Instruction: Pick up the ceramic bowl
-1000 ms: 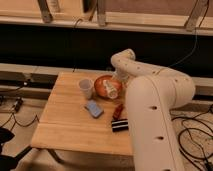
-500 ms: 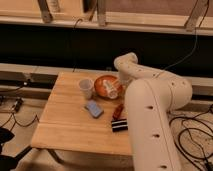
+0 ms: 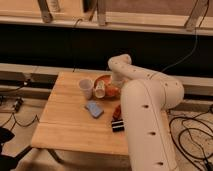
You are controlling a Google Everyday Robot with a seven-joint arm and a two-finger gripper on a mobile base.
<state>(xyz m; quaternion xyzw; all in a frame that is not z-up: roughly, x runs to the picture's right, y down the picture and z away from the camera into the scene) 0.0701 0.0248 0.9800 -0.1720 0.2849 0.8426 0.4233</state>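
Note:
The ceramic bowl (image 3: 106, 85) is orange-red and shallow, with a whitish object (image 3: 100, 89) at its left inside. It sits at the back middle of the wooden table (image 3: 65, 125). My white arm bends down from its elbow (image 3: 120, 62), and the gripper (image 3: 116, 83) is at the bowl's right side, over or in it. The gripper partly hides the bowl's right rim. A translucent plastic cup (image 3: 86, 88) stands upright just left of the bowl.
A blue flat object (image 3: 94, 108) lies on the table in front of the cup. A red and black object (image 3: 118, 118) lies near the middle of the table, next to my white arm body (image 3: 147, 125). Cables run over the floor on both sides.
The arm's end has dipped slightly toward the bowl. The whitish object in the bowl has moved left; the bowl, cup and other objects have not moved.

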